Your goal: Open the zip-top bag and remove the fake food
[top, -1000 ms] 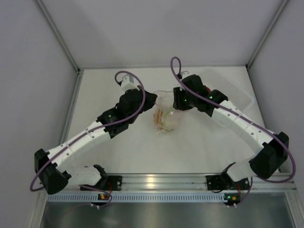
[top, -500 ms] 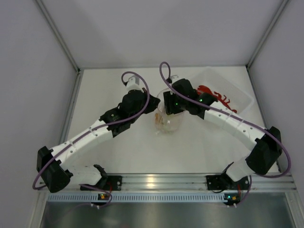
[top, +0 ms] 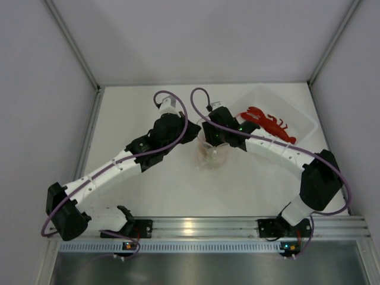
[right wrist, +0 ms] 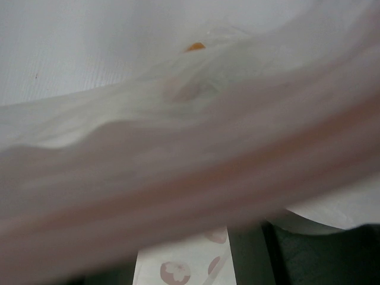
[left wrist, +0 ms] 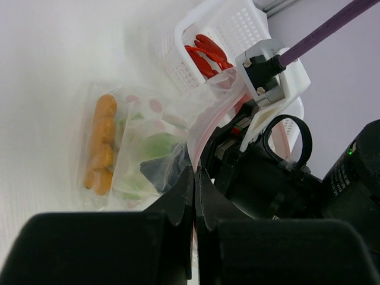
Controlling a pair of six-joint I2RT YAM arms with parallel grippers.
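Observation:
The zip-top bag (top: 212,155) lies mid-table, clear with a pink-red zip strip (left wrist: 205,127). My left gripper (left wrist: 195,172) is shut on the bag's zip edge; in the top view it (top: 195,135) is at the bag's upper left. Inside the bag are the orange ridged piece (left wrist: 102,145) and the green leafy piece (left wrist: 151,148). The red lobster (top: 267,122) lies in the basket. My right gripper (top: 214,142) is at the bag's mouth. Blurred plastic (right wrist: 190,148) fills its wrist view, hiding the jaws.
The rigid white basket (top: 300,119) stands at the back right and also shows in the left wrist view (left wrist: 237,29). Enclosure walls rise on the left, right and back. The right wrist's cable loops above the bag.
My right arm has moved a little left at the bag's mouth, uncovering more of the lobster in the basket. My left gripper has shifted slightly and still holds the bag edge.

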